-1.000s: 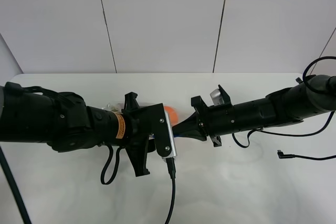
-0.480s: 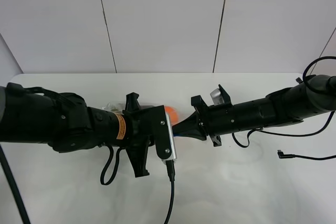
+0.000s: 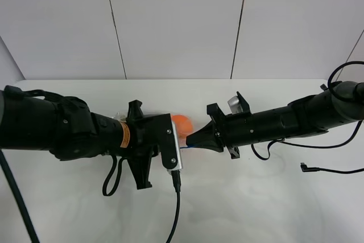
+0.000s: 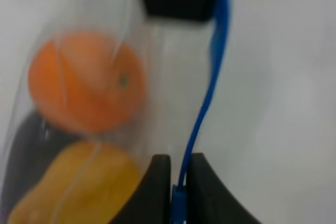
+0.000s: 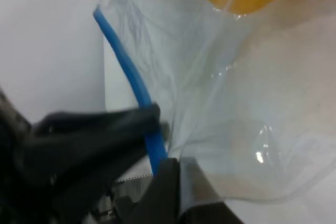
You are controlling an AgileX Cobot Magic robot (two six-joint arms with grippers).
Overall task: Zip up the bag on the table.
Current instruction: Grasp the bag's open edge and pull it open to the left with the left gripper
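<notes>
Bag (image 4: 163,82), just one, lies mid-surface (image 3: 256,197) between our two arms, with one orange fruit (image 4: 86,80) and one yellow fruit (image 4: 79,182) inside. We reach in nearly level from left and right. Our left hand (image 4: 178,163) and right hand (image 5: 155,150) each pinch its single blue zip strip (image 4: 202,114), fingers nearly closed.

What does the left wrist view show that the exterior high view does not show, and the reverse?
Only the left wrist view: the left gripper pinching the blue zip strip, and a yellow fruit inside the bag. Only the exterior high view: the left arm, the right arm, a black cable and the wall. Both: the orange fruit, the white table and the right gripper.
</notes>
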